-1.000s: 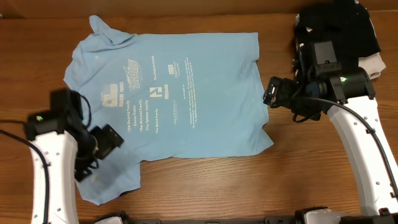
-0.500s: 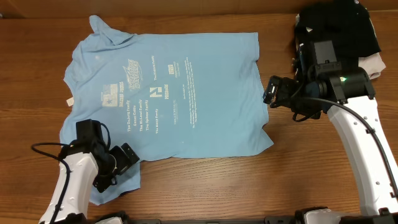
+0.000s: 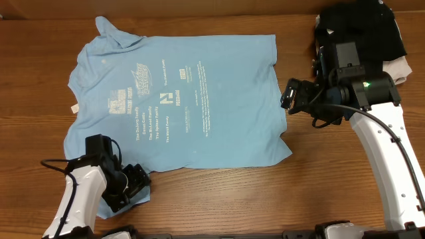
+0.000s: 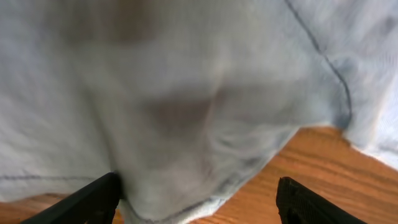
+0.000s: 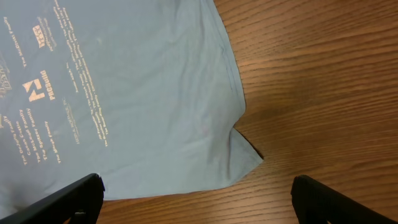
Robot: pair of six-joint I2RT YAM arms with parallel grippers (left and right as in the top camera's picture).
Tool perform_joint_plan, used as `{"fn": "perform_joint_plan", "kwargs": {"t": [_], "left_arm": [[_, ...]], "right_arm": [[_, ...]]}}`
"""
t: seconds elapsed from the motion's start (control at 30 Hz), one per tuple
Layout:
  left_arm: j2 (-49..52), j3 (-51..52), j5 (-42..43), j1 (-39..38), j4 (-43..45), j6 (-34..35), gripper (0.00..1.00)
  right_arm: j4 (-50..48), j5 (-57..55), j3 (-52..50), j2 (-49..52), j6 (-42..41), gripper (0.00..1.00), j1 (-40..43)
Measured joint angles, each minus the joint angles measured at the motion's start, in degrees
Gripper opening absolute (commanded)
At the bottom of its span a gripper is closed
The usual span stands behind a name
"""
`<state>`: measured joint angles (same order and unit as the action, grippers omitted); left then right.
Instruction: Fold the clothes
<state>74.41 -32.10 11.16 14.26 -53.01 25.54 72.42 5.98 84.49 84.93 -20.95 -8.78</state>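
Folding has not visibly begun: the light blue T-shirt (image 3: 199,99) lies spread in a single layer on the wooden table (image 3: 332,192), white prints facing up, hem toward the right and sleeves toward the left, with no part of it turned over on itself. Every fold is left to do, and I judge this to be the reach for the first one. The left gripper (image 3: 137,183) is down at the near-left sleeve. In the left wrist view its fingers (image 4: 93,199) stand wide apart, with a soft hump of blue cloth rising between them and one finger against the cloth. The jaws have not clamped, so the sleeve is straddled rather than gripped. The right gripper (image 3: 287,97) hangs just beside the shirt's right edge, about midway between far and near. In the right wrist view its fingers (image 5: 78,196) are spread fully, looking down on the near-right hem corner and bare wood; it holds nothing and I see no contact with the cloth. A pile of black garments (image 3: 362,26) sits at the far right, well clear of the shirt.
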Motion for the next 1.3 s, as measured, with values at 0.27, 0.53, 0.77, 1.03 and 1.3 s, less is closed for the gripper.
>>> {"fn": "perform_joint_plan", "kwargs": {"t": [0.27, 0.53, 0.77, 1.03, 1.3], "left_arm": [[0.0, 0.0, 0.15, 0.0, 1.84, 1.29, 0.04], [0.0, -0.04, -2.99, 0.0, 4.61, 1.29, 0.04], [0.07, -9.66, -2.34, 0.0, -4.09, -2.01, 0.04], [0.13, -30.34, -2.16, 0.0, -16.26, -9.27, 0.04], [0.13, -32.35, -2.4, 0.0, -16.96, -12.31, 0.04]], "right_arm": [[0.0, 0.0, 0.0, 0.0, 0.85, 1.0, 0.0], [-0.02, 0.0, 0.0, 0.0, 1.31, 1.0, 0.0], [1.22, 0.26, 0.0, 0.0, 1.27, 1.0, 0.0], [0.33, 1.42, -1.57, 0.0, 0.76, 1.0, 0.0], [-1.57, 5.29, -9.7, 0.02, 0.22, 0.95, 0.0]]}}
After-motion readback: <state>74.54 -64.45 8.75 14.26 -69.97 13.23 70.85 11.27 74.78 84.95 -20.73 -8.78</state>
